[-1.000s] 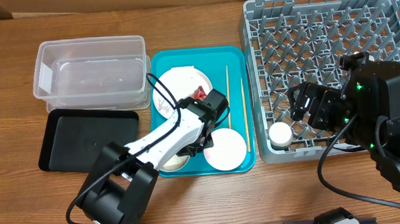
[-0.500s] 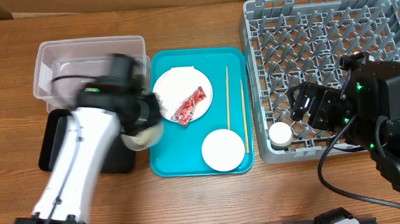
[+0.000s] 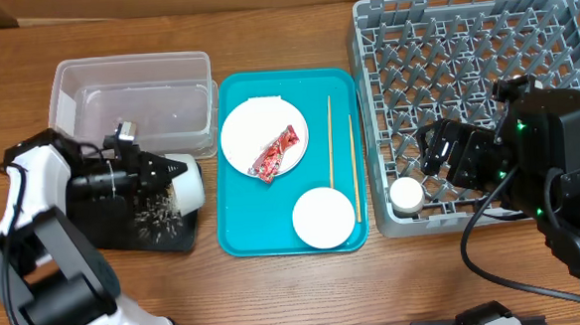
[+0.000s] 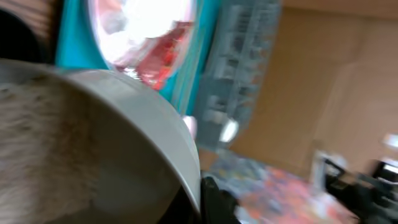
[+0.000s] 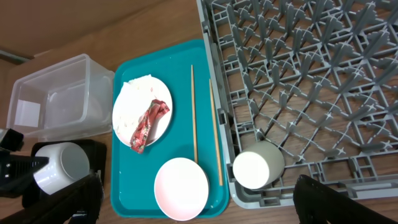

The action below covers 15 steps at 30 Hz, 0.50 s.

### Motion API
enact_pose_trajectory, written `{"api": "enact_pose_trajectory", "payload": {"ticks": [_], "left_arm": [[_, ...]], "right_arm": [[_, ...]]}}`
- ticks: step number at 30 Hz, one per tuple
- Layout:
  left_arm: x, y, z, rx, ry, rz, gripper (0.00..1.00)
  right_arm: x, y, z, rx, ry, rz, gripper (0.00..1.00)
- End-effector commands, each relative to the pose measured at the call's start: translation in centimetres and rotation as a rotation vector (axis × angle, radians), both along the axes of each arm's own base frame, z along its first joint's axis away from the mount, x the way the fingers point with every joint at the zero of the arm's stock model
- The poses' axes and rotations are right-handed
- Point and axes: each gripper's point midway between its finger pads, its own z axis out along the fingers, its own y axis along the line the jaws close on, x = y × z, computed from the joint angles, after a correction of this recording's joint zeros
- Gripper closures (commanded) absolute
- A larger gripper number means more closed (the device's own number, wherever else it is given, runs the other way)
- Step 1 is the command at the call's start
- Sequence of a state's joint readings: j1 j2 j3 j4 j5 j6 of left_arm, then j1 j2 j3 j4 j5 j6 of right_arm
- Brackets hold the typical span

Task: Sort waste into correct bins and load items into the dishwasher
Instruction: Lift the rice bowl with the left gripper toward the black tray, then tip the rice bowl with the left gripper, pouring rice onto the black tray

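Moved bowl over black tray, overhead-only rice

The table is brown wood grain. On the left sit a clear tub and a black tray speckled with pale rice grains, with a pale grey bowl above it. The teal tray in the centre carries a white plate, a shiny red wrapper, a pale pink bowl and light wooden chopsticks. On the right, a grey rack with a grid of pegs holds a white cup.

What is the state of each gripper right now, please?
Left gripper: closed on the grey bowl, tipped over the black tray.
Right gripper: open, holding nothing.
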<state>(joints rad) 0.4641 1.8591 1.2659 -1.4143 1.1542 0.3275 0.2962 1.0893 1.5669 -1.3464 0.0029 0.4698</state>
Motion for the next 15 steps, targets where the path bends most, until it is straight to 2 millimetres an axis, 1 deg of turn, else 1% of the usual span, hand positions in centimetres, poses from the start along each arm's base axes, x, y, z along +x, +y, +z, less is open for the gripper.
{"api": "enact_pose_trajectory", "payload": {"ticks": [1, 6, 8, 10, 11, 13, 14, 15], "left_arm": [[1.7, 0.4, 2.5, -0.160, -0.234, 0.070, 0.96], [1.4, 1.8, 2.8, -0.160, -0.239, 0.112, 0.96], [1.3, 2.6, 2.6, -0.148, -0.244, 0.129, 0.96], [1.1, 3.0, 2.6, -0.145, -0.232, 0.139, 0.96], [1.0, 3.2, 2.5, -0.130, -0.254, 0.133, 0.96], [1.0, 3.7, 1.9, -0.108, -0.263, 0.133, 0.96], [0.9, 3.7, 2.1, -0.138, -0.221, 0.153, 0.96], [0.9, 3.5, 2.7, -0.174, -0.202, 0.173, 0.96]], "right_arm": [[-0.1, 0.1, 0.2, 0.002, -0.010, 0.009, 0.01], [-0.1, 0.1, 0.2, 0.002, -0.010, 0.009, 0.01], [-0.1, 0.1, 0.2, 0.002, -0.010, 0.009, 0.01], [-0.1, 0.1, 0.2, 0.002, -0.009, 0.009, 0.01], [-0.1, 0.1, 0.2, 0.002, -0.010, 0.009, 0.01], [-0.1, 0.1, 0.2, 0.002, -0.010, 0.009, 0.01], [-0.1, 0.1, 0.2, 0.002, -0.010, 0.009, 0.01], [-0.1, 0.1, 0.2, 0.002, -0.010, 0.009, 0.01]]}}
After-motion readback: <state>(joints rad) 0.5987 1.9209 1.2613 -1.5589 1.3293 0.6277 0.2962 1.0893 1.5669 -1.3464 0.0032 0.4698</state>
